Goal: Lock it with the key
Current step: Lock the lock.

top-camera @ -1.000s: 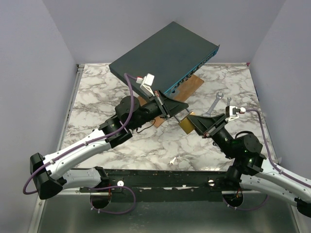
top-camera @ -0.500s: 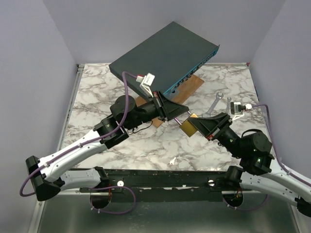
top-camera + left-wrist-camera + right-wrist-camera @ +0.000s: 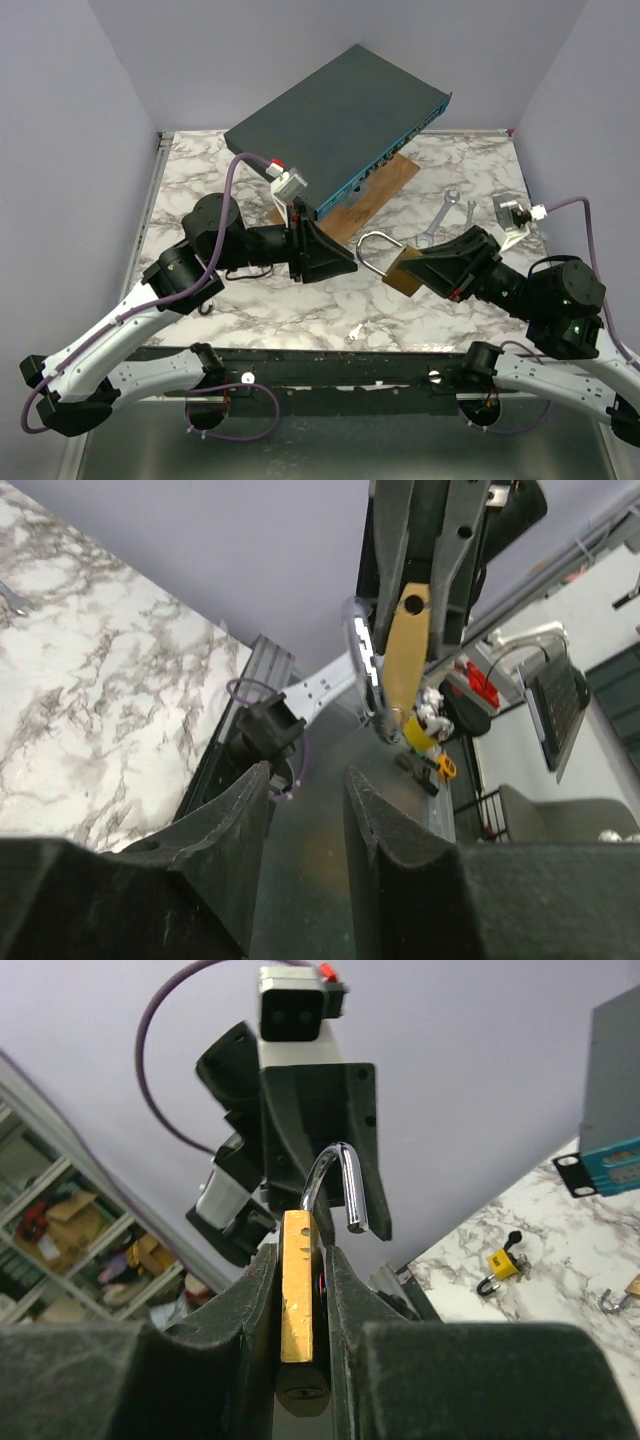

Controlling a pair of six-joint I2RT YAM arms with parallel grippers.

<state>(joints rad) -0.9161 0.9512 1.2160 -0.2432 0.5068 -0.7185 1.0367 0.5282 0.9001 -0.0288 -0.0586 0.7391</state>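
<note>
My right gripper (image 3: 412, 270) is shut on the body of a brass padlock (image 3: 397, 272) and holds it above the table's middle. The chrome shackle (image 3: 371, 250) stands open, its free end out of the body. In the right wrist view the padlock (image 3: 298, 1280) sits edge-on between my fingers, with a dark rounded piece (image 3: 301, 1401) under it; I cannot tell if that is the key. My left gripper (image 3: 345, 265) is open and empty, a short way left of the shackle. In the left wrist view the padlock (image 3: 405, 645) hangs beyond my left gripper (image 3: 305, 780).
A teal flat box (image 3: 340, 110) leans on a wooden board (image 3: 380, 190) at the back. Two wrenches (image 3: 445, 212) lie at the right. A small white piece (image 3: 355, 332) lies near the front edge. A small yellow padlock (image 3: 497, 1263) lies on the marble.
My left gripper has let go at the padlock and drawn back to the left, now open. My right gripper has moved right and up with the padlock, whose shackle now stands open.
</note>
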